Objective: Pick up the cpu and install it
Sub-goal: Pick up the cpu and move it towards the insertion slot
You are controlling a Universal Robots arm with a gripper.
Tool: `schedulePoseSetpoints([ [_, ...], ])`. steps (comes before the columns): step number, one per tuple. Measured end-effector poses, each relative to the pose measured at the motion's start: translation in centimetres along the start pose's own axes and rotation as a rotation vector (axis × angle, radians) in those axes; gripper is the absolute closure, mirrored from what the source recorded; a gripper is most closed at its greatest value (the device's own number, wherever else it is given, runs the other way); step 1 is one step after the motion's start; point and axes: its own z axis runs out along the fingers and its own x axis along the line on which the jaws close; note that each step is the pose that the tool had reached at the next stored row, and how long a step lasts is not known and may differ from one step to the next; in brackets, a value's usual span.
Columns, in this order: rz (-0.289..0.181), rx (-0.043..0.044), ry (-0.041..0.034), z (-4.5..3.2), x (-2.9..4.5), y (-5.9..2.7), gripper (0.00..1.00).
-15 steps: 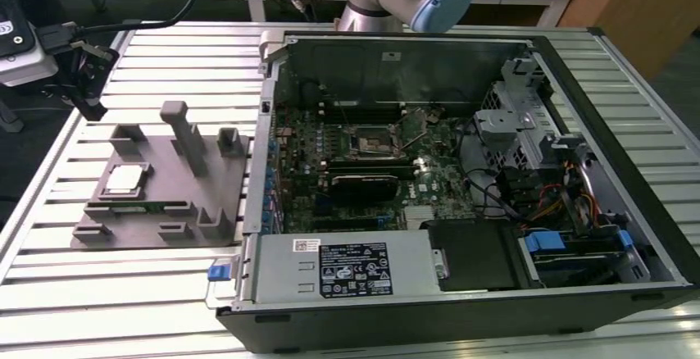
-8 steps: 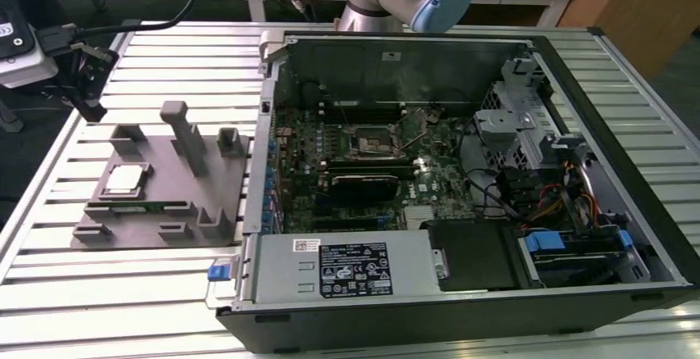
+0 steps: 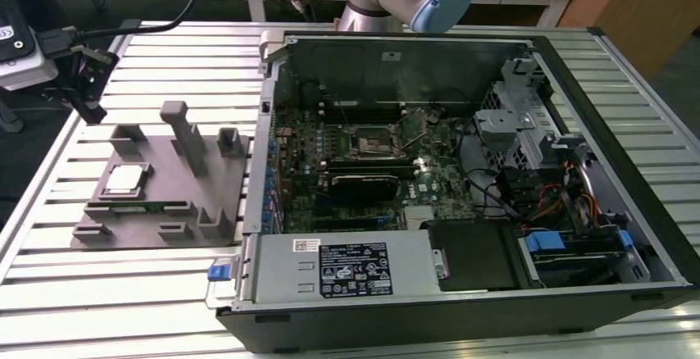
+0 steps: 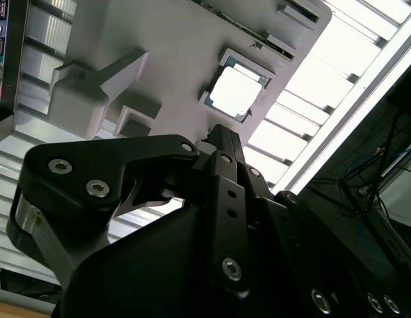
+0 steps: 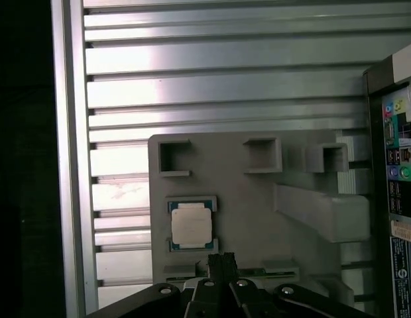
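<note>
The cpu [image 3: 123, 180], a small pale silver square chip, lies flat in a recess of the grey tray [image 3: 164, 162] on the exterior view's left. Both wrist views look down on the cpu [image 4: 236, 92] [image 5: 191, 224] from above. My gripper [image 3: 94, 111] hangs over the slatted table beyond the tray's far corner, well above the chip and apart from it. Its black fingers [image 5: 222, 264] are shut together with nothing between them, and their tips [image 4: 221, 138] stand near the chip's edge in both wrist views.
The open computer case [image 3: 612, 72] fills the exterior view's right, with the motherboard socket [image 3: 366, 140] in its middle. The tray carries upright grey posts [image 3: 180, 129] and a green memory stick [image 3: 144, 206]. The case's rear ports [image 5: 399, 165] stand beside the tray.
</note>
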Motion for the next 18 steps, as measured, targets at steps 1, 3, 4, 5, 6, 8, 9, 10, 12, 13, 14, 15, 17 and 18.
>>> schedulePoseSetpoints([
  [1, 0.0, 0.0004, 0.0, 0.04, 0.02, 0.0, 0.89],
  [3, 0.0, 0.001, -0.0001, 0.14, 0.04, -0.01, 0.89],
  [4, 0.0, 0.0013, -0.0001, 0.18, 0.06, -0.01, 0.89],
  [5, 0.0, 0.0017, -0.0001, 0.22, 0.07, -0.01, 0.89],
  [6, 0.0, 0.0021, -0.0001, 0.27, 0.08, -0.01, 0.89],
  [8, 0.0, 0.0028, -0.0003, 0.37, 0.11, -0.02, 0.89],
  [9, 0.0, 0.0031, -0.0003, 0.44, 0.13, -0.02, 0.89],
  [10, 0.0, 0.0034, -0.0003, 0.52, 0.15, -0.02, 0.89],
  [12, 0.0, 0.0037, -0.0003, 0.71, 0.2, -0.03, 0.89],
  [13, 0.0, 0.0039, -0.0003, 0.81, 0.24, -0.04, 0.89],
  [14, 0.0, 0.004, -0.0003, 0.91, 0.27, -0.04, 0.89],
  [15, 0.0, 0.0043, -0.0003, 0.99, 0.29, -0.05, 0.89],
  [17, 0.0, 0.005, -0.0003, 1.16, 0.35, -0.06, 0.89],
  [18, 0.0, 0.0055, -0.0004, 1.24, 0.37, -0.06, 0.89],
])
